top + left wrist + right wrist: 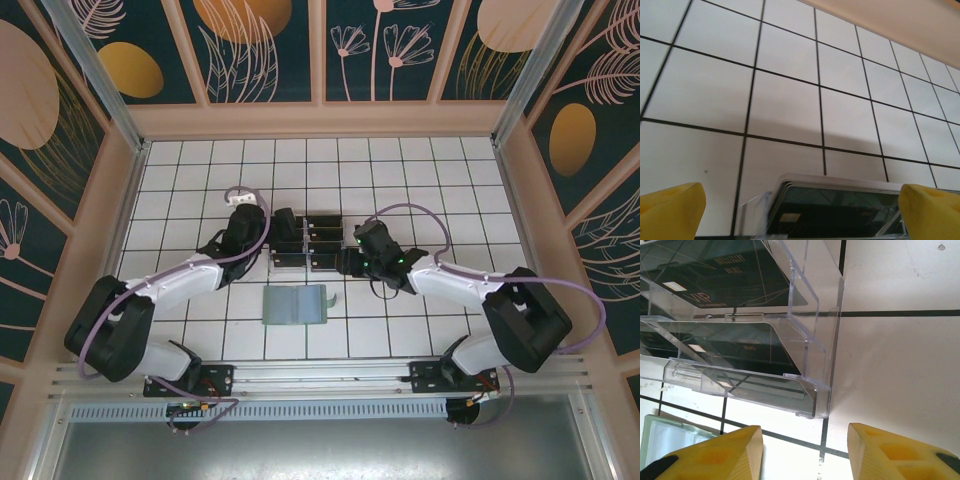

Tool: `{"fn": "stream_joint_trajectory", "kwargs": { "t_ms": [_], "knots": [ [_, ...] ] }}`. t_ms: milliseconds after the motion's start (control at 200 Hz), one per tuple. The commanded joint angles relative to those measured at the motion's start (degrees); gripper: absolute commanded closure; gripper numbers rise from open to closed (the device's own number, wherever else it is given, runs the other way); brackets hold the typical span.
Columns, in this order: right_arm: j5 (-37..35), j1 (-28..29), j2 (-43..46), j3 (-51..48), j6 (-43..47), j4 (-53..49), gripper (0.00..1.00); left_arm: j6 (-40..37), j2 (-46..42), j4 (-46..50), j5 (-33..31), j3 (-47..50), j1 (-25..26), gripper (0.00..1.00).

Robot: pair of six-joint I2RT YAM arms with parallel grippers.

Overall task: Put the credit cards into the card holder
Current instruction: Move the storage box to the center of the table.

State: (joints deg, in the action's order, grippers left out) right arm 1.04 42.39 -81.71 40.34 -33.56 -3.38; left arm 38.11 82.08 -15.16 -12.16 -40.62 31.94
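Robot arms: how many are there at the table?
2. The left arm stretches from the near-left corner toward the clear rack. The right arm stretches toward it from the near-right corner. No others seem hidden.

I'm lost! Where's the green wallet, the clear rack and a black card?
green wallet (295,305): top view, its middle.
clear rack (821,350): right wrist view, its side wall.
black card (750,280): right wrist view, its face.
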Motion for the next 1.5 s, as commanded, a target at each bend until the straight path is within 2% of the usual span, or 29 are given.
{"fn": "stream_joint_trajectory", "kwargs": {
  "t_ms": [0, 380, 801, 1161, 1491],
  "knots": [
    [-1.63, -0.37, -1.25, -0.75, -0.89, 2.87, 0.52, -0.83, 2.64, -4.89, 2.99, -2.42, -0.23, 0.01],
    [-5.75, -1.50, -3.36, -1.01, -1.86, 3.52, 0.52, 0.36, 10.95, -10.17, 8.09, -6.32, -0.22, 0.02],
    [-7.30, -7.47, 0.97, -5.06, -3.21, 2.11, 0.52, 1.45, 21.53, -12.50, 14.37, -14.75, 1.46, 0.01],
    [-6.41, -9.17, 7.95, -9.11, -5.29, 0.44, 0.52, 1.11, 31.90, -9.68, 16.12, -29.92, 4.99, 0.01],
    [-4.20, -7.35, 21.21, -8.44, -5.51, -6.03, 0.52, -1.95, 27.45, -5.31, 12.63, -30.28, 4.80, 0.01]
  ]
}}
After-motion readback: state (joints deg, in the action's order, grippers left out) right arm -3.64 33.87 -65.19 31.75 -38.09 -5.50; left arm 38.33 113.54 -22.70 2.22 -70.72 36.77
